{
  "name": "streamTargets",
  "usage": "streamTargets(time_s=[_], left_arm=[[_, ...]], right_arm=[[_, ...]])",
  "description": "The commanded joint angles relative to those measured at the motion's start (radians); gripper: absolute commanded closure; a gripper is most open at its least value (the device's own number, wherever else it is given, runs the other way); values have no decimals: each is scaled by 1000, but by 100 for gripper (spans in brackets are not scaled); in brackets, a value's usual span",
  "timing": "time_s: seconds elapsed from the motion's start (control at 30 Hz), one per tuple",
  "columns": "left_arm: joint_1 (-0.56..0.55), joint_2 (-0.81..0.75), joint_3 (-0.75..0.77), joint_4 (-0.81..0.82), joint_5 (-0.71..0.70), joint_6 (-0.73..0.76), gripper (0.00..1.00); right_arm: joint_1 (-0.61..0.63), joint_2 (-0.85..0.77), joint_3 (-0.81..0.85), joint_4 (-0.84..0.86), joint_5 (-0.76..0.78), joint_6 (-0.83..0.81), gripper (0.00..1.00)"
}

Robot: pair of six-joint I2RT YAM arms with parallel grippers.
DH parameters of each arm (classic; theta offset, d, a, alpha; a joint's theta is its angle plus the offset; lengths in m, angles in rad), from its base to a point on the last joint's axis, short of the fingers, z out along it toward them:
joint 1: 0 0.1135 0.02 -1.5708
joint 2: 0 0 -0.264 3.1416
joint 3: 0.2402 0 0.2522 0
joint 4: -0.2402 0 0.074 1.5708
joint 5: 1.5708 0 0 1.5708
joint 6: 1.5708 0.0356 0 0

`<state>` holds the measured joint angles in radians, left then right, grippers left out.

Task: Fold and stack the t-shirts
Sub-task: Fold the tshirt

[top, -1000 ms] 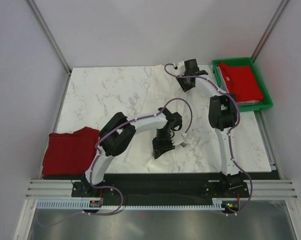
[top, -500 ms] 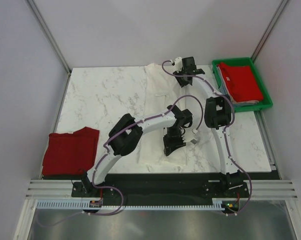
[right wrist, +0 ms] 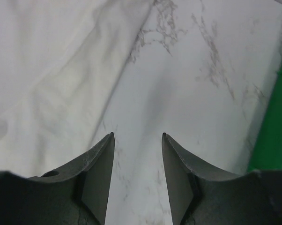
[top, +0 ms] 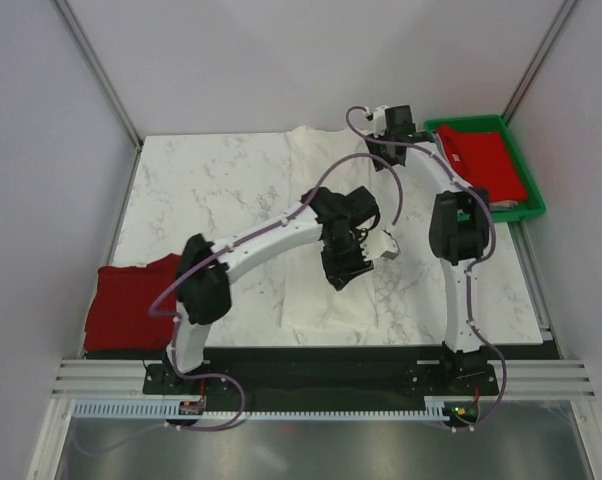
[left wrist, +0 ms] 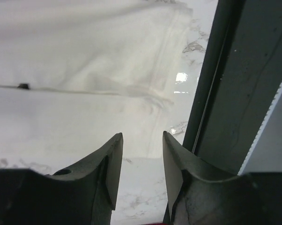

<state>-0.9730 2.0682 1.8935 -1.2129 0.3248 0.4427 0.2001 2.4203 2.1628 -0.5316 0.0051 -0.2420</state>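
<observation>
The white t-shirt (top: 316,290) is lying as a long strip down the middle of the desk (top: 201,190), seemingly partway through folding. The left pincer (left wrist: 141,136) is hovering over its near half, jaws partly apart and gripping nothing. The right pincer (right wrist: 137,136) is hanging beside the far end, near the green tray (top: 463,122), likewise part open and empty. A red t-shirt (top: 131,305) is sitting at the near left corner, and a second red t-shirt (top: 486,160) is lying in the tray. The next move probably calls for pinching one end of the white t-shirt and carrying it over the other.
</observation>
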Motion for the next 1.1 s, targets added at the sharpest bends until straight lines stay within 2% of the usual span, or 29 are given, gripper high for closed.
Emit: streamTargets(time_s=[0.0,0.07,0.1,0.17,0.27,0.33,0.5,0.67,0.77,0.87,1.03,1.07], left_arm=[[23,-256,-42,24,-75,-111,52],[37,-335,-126,58,-99,-163,53],[54,-356,-199,73,-134,-179,56],[89,-393,-250,90,-132,-234,59],[207,-427,-329,122,-107,-338,54],[305,-439,-381,142,-72,-410,49],[474,-424,-523,187,98,-507,49],[511,-404,-681,257,236,-581,37],[513,-405,-767,300,250,-614,37],[513,-390,-833,337,290,-656,37],[510,-324,-870,372,336,-705,44],[508,-297,-872,372,330,-707,48]], right_arm=[[-45,-311,-174,28,-108,128,47],[-47,-436,-341,25,-175,159,47],[-45,-510,-394,16,-229,174,46],[-47,-567,-527,-8,-287,211,47],[-45,-647,-660,-83,-414,239,48],[-45,-708,-781,-119,-492,306,48],[-47,-877,-1058,-162,-588,349,46],[-45,-978,-1311,-183,-634,437,39],[-44,-1012,-1394,-157,-654,490,37],[-24,-1017,-1437,-157,-651,532,37],[47,-991,-1479,-146,-619,561,37],[56,-975,-1483,-143,-616,572,37]])
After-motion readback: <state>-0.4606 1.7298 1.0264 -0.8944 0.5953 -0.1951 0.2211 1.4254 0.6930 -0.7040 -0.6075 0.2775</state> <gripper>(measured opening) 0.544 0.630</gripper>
